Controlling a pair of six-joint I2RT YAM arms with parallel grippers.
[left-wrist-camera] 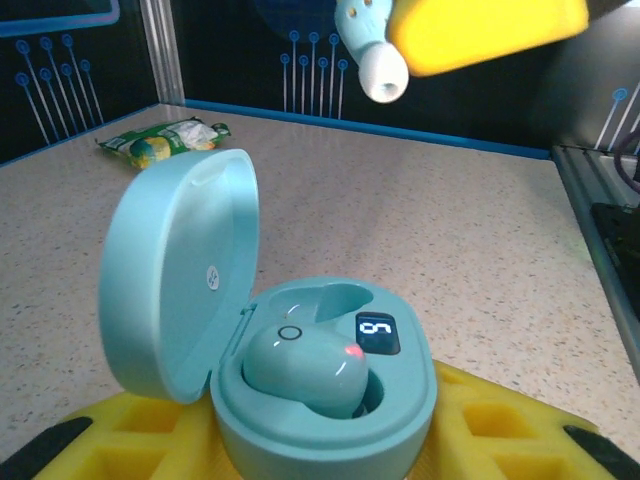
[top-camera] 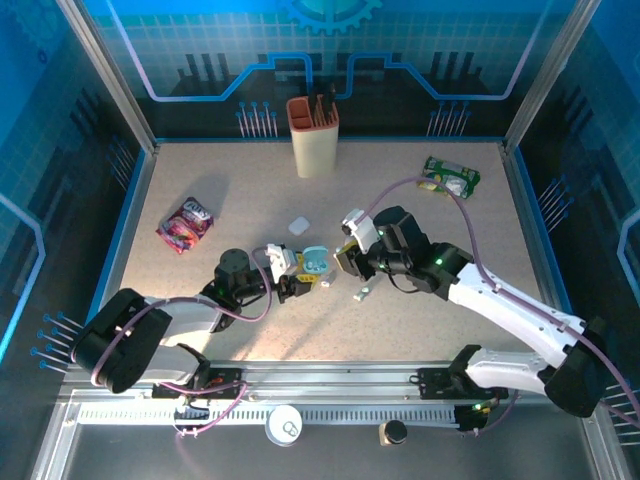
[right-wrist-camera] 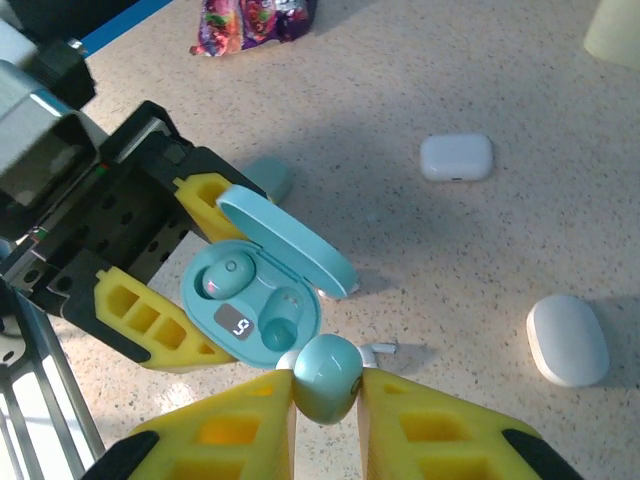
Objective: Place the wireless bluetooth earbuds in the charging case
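Observation:
The teal charging case (right-wrist-camera: 250, 305) sits open with its lid (right-wrist-camera: 290, 240) up, and my left gripper (top-camera: 297, 276) is shut on its base. One teal earbud (right-wrist-camera: 222, 275) lies seated in it, and the slot (right-wrist-camera: 280, 320) beside it is empty. My right gripper (right-wrist-camera: 327, 385) is shut on a second teal earbud (right-wrist-camera: 325, 375), held just above and beside the case. In the left wrist view the case (left-wrist-camera: 320, 400) shows the seated bud (left-wrist-camera: 305, 365), with the held bud (left-wrist-camera: 370, 50) high above it. A white stemmed earbud (top-camera: 362, 293) lies on the table.
A small white case (right-wrist-camera: 456, 157) and a white pebble case (right-wrist-camera: 567, 338) lie beyond the teal one. A beige tool holder (top-camera: 313, 135) stands at the back, a purple snack bag (top-camera: 186, 222) lies left, and a green packet (top-camera: 450, 177) sits back right.

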